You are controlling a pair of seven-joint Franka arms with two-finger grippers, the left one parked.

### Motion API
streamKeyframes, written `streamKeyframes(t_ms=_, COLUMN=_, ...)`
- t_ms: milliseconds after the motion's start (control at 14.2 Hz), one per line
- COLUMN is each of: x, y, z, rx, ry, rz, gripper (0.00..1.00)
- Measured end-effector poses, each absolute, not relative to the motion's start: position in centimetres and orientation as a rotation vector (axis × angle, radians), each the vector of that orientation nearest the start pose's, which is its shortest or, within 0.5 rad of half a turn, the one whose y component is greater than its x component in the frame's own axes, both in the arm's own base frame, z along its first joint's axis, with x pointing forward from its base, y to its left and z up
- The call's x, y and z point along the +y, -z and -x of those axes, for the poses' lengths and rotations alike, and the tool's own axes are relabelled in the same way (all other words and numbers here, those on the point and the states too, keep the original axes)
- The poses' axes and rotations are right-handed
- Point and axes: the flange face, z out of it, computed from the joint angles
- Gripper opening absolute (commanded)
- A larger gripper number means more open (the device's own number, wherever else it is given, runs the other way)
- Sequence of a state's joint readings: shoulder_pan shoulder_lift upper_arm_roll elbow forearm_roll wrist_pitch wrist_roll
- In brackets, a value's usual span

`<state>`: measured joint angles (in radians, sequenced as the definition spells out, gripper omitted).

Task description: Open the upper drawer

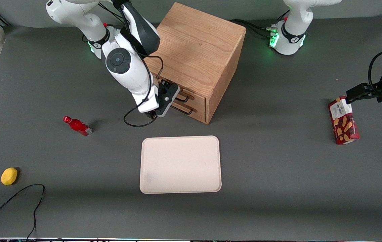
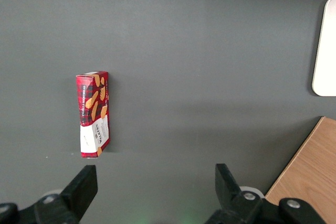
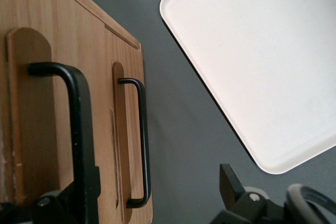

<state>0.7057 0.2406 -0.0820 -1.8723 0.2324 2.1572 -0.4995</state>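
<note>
The light oak cabinet (image 1: 197,50) stands at the middle of the table, both drawers pushed in. The upper drawer (image 3: 29,124) has a thin black bar handle (image 3: 79,129), seen in the front view as the higher handle (image 1: 184,98). The lower drawer's matching handle (image 3: 142,140) sits closer to the cabinet's base. My right gripper (image 1: 174,95) is right in front of the drawer fronts at the height of the upper handle. In the right wrist view the gripper (image 3: 155,203) is open: one finger lies beside the upper handle's bar and the other finger (image 3: 231,184) is over the grey table. Nothing is gripped.
A cream tray (image 1: 180,164) lies on the table nearer the front camera than the cabinet. A red bottle (image 1: 77,125), a yellow lemon-like object (image 1: 9,176) and a black cable (image 1: 26,201) lie toward the working arm's end. A red biscuit box (image 1: 343,120) lies toward the parked arm's end.
</note>
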Motion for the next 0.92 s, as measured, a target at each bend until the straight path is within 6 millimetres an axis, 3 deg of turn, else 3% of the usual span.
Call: streamKeyframes(t_ms=915, x=36.2, y=-39.1, z=-50.8, rx=-1.49, ry=0.096, rz=2.564, gripper=1.0)
